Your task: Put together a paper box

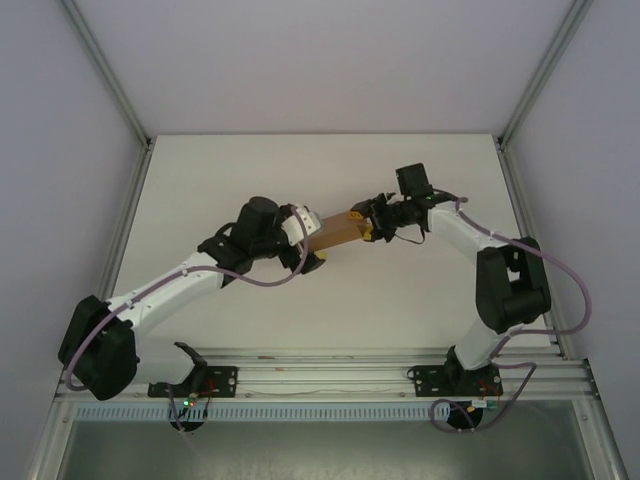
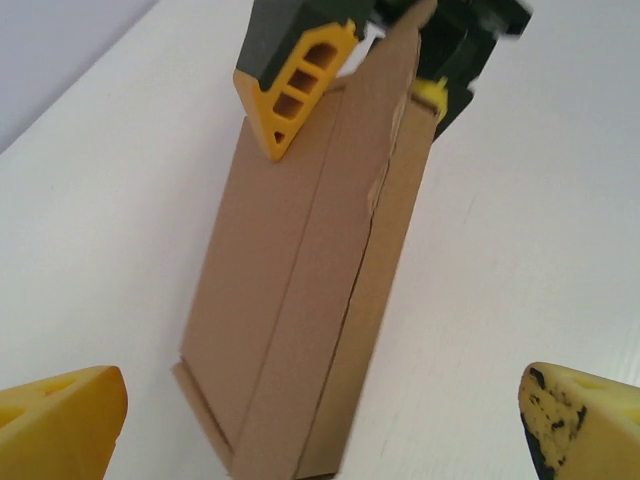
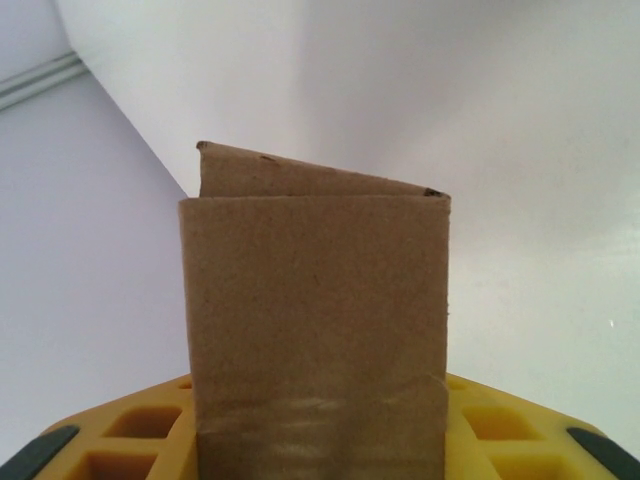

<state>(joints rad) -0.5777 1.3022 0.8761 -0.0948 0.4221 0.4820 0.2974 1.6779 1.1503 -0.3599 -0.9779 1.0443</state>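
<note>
The paper box (image 1: 335, 232) is an opened-out brown cardboard box held above the white table (image 1: 250, 180) between the two arms. My right gripper (image 1: 366, 224) is shut on its far end. In the left wrist view those yellow fingers (image 2: 295, 85) clamp the top of the paper box (image 2: 300, 300), where a flap edge stands slightly open. My left gripper (image 2: 322, 425) is open wide, with its yellow fingertips (image 2: 60, 420) well clear on either side of the box's near end. In the right wrist view the paper box (image 3: 315, 300) stands up between the yellow pads (image 3: 130, 440) of my right gripper (image 3: 318, 440).
White walls and aluminium frame posts (image 1: 120, 240) enclose the table on the left, right and back. A metal rail (image 1: 330, 365) with both arm bases runs along the near edge. Bare table surface lies beyond the box (image 1: 330, 170).
</note>
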